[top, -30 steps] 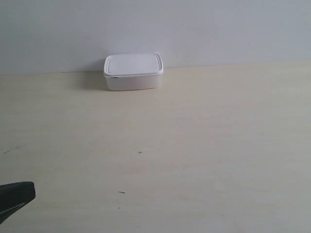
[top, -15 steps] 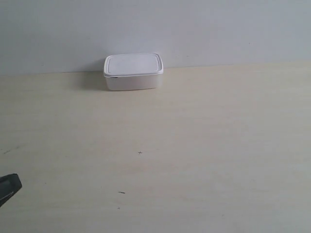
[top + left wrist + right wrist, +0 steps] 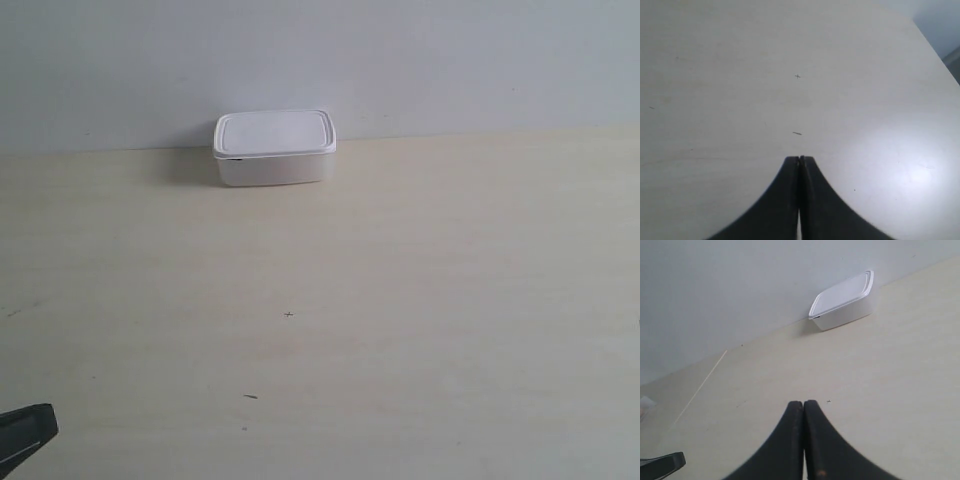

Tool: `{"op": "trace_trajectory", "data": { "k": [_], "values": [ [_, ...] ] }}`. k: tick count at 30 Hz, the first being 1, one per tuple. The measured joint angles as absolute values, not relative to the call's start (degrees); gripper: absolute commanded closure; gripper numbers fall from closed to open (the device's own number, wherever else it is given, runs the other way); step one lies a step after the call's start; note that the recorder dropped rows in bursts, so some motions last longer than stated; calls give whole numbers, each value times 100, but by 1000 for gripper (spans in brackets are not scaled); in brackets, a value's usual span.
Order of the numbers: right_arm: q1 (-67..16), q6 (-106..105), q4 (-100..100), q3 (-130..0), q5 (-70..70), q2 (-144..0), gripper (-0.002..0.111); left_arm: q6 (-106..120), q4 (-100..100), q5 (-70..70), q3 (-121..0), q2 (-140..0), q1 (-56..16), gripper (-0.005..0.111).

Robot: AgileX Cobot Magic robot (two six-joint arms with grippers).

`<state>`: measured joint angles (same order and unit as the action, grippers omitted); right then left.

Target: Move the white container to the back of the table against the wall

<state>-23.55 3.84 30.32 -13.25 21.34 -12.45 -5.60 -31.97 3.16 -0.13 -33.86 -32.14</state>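
The white container (image 3: 274, 147) stands lidded at the back of the table (image 3: 430, 300), its rear side at the wall (image 3: 450, 60); in the right wrist view the white container (image 3: 842, 302) is far ahead of the jaws. My right gripper (image 3: 803, 403) is shut on nothing, high over the table. My left gripper (image 3: 799, 159) is shut and empty too, over bare tabletop. Only its dark tip shows in the exterior view, the left gripper (image 3: 28, 432) at the near left corner, far from the container.
Small dark specks mark the tabletop: a cross (image 3: 288, 314) and a short dash (image 3: 250, 396). In the left wrist view the table's far edge (image 3: 932, 42) runs off diagonally. The left gripper's tip (image 3: 662, 463) shows in the right wrist view.
The dark gripper tip at the exterior view's lower left has drawn back toward the corner and sits lower in the frame. The white container has not moved.
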Motion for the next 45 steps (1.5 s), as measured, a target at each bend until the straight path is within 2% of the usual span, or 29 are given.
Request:
{"op": "trace_trajectory", "data": {
  "k": [11,19,31,45],
  "values": [
    [-2355,384,3032,-1325,2134,-1245,108,-560,-3197,313,-13,-3226,-3214,107],
    [-2355,384,2244,-1325,2146,-1198,108,-560,-3173,302,-13,-2371,-3148,107],
    [-2355,384,1182,-440,2161,-1009,108,-563,-3173,299,-13,-1100,-1844,107],
    [-2355,407,1078,-160,2180,-998,108,-573,-3173,256,-13,-37,-478,107]
  ]
}}
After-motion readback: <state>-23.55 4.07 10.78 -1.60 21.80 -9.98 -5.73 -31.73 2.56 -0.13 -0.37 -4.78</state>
